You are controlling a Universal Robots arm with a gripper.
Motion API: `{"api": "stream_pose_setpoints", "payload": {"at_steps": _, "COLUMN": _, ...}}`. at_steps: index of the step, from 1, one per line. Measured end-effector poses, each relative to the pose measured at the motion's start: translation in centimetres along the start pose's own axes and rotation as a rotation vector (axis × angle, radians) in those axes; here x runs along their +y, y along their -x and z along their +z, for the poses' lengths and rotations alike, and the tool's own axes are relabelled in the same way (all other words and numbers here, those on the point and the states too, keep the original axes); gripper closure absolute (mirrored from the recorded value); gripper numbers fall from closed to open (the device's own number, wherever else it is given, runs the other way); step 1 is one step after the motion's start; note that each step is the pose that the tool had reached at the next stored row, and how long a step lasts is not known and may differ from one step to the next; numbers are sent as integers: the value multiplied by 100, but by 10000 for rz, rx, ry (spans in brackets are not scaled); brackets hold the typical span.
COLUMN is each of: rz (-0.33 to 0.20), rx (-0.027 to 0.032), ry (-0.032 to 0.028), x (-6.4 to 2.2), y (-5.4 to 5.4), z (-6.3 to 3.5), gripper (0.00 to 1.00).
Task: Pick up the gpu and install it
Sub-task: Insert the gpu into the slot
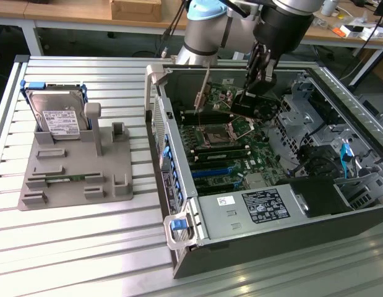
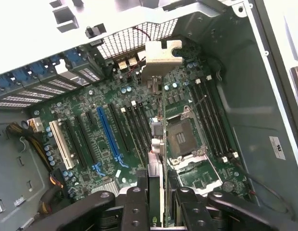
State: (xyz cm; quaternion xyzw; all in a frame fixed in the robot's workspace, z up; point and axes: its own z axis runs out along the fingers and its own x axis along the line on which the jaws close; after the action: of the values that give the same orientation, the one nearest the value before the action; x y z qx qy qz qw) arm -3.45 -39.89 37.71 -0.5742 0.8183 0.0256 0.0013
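I am clenching my gripper (image 2: 161,192) on the gpu (image 2: 161,57), holding the thin dark card by its faces so that it is hanging on edge below me with its silver bracket leading. In the exterior view my gripper (image 1: 260,77) is reaching down into the open computer case (image 1: 179,204) and carrying the gpu (image 1: 252,106) above the far part of the motherboard (image 1: 240,158), apart from it, just beyond the CPU socket (image 1: 213,136).

From my wrist, the card's edge is running at a slant to the long slots and passing close beside the CPU socket (image 2: 180,139). The blue slot (image 2: 108,134) is lying well apart from that line, and the other dark slots are sitting between.

As I judge it, the main risk is coming down off line. A slight sideways error would put the card's edge on the plastic between slots, or on the exposed socket, and pressing there could damage the board. The bracket is nearing the perforated rear wall (image 2: 134,36); if it catches on that metal, the card could twist in my grip. I am gripping a thin card near its top edge, so any snag could tilt or slip it.

Over on the exterior view's left, the hard drive (image 1: 58,114) is standing in the grey fixture (image 1: 80,179), well apart from my work.
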Motion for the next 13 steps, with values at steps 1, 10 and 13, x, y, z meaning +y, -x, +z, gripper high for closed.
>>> {"api": "stream_pose_setpoints", "payload": {"at_steps": 1, "rz": -92, "rx": 3, "ry": 3, "x": 0, "y": 0, "z": 1, "gripper": 73}}
{"api": "stream_pose_setpoints", "payload": {"at_steps": 10, "rz": -1109, "rx": 46, "ry": 38, "x": -105, "y": 37, "z": 22, "gripper": 73}}
{"api": "stream_pose_setpoints", "payload": {"at_steps": 13, "rz": -1318, "rx": 54, "ry": 45, "x": -135, "y": 48, "z": 26, "gripper": 73}}
